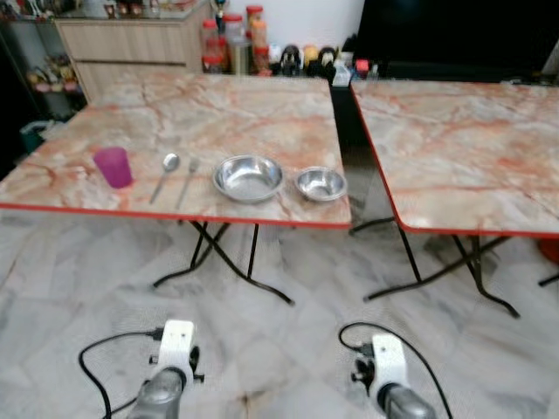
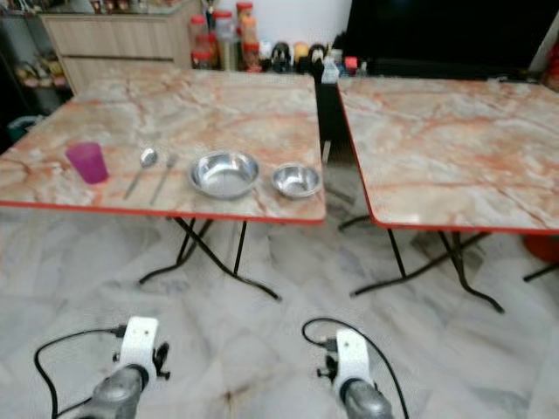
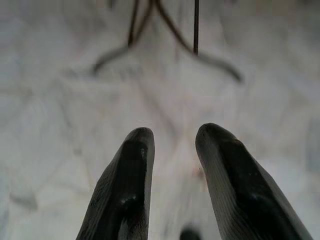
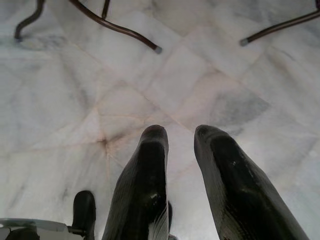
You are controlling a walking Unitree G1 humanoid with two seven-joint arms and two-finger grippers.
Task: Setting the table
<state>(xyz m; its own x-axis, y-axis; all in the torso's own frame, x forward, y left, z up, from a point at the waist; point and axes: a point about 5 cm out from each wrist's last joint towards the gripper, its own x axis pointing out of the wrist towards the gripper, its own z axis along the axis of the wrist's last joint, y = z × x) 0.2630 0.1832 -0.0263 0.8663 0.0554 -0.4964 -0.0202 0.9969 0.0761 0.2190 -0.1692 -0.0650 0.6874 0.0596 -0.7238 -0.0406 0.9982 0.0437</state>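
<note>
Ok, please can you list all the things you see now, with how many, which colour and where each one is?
Cup: 1, purple, near the front edge of the left table, at its left end.
Spoon: 1, silver, just right of the cup.
Fork: 1, silver, lying beside the spoon.
Large bowl: 1, steel, right of the fork.
Small bowl: 1, steel, right of the large bowl, apart from it.
Tables: 2, marble-pattern tops with red edges, side by side on folding black legs.
Jars and bottles: several, mixed colours, behind the tables; too blurred to count.
Cabinet: 1, light wood, back left.
Floor: grey marble tiles.
Left gripper: black fingers apart, high over the floor.
Right gripper: black fingers apart, high over the floor.
</note>
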